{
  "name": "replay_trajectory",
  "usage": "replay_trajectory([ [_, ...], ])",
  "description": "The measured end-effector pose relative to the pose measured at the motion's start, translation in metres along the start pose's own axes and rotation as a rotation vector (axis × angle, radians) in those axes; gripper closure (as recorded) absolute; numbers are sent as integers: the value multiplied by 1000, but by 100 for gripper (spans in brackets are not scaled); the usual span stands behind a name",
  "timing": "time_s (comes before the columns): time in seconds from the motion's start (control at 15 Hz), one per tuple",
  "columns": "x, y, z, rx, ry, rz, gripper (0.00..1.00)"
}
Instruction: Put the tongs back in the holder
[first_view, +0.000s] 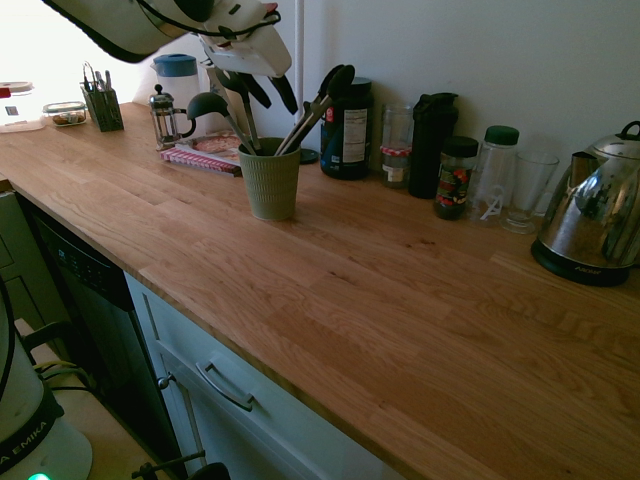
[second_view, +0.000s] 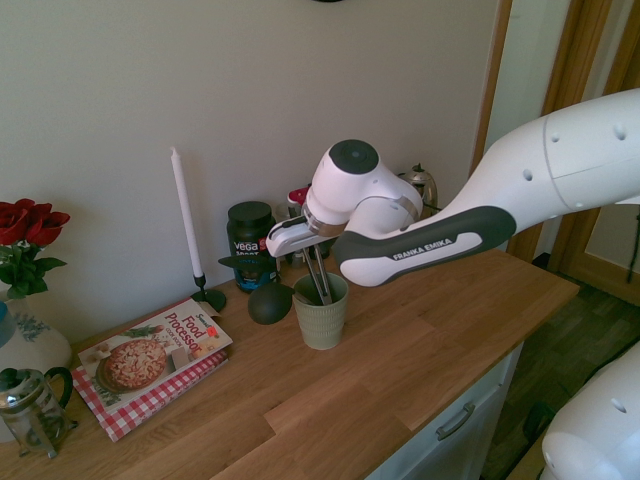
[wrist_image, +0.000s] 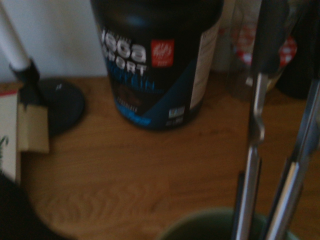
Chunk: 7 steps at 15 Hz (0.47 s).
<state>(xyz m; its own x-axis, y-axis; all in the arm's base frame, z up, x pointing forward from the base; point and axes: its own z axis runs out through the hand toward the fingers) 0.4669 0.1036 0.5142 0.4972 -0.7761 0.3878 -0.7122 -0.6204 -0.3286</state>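
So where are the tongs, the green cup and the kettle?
tongs (first_view: 312, 112): first exterior view, on the grey metal arms.
green cup (first_view: 269, 180): first exterior view, on its ribbed side.
kettle (first_view: 590, 215): first exterior view, on its shiny body.

Your worktop clutter, along the wall

You have a steel kettle (first_view: 590, 225), a black Vega tub (second_view: 250, 245), a white candle (second_view: 185, 215), a cookbook (second_view: 155, 355) and red roses (second_view: 25, 225).

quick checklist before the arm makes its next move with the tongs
1. Tongs in cup: ok, lower ends inside, leaning on the rim.
2. Cup upright: ok.
3. Gripper open or shut: cannot tell, fingers hidden.
4. Ladles in the cup, close under the gripper: not ok, retreat could snag them.
5. Black tub and candle behind the cup: ok, apart from it.
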Motion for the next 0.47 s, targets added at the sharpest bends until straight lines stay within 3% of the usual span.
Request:
replay_trajectory([
  [0.47,41,83,-117,-234,-275,-207,0],
])
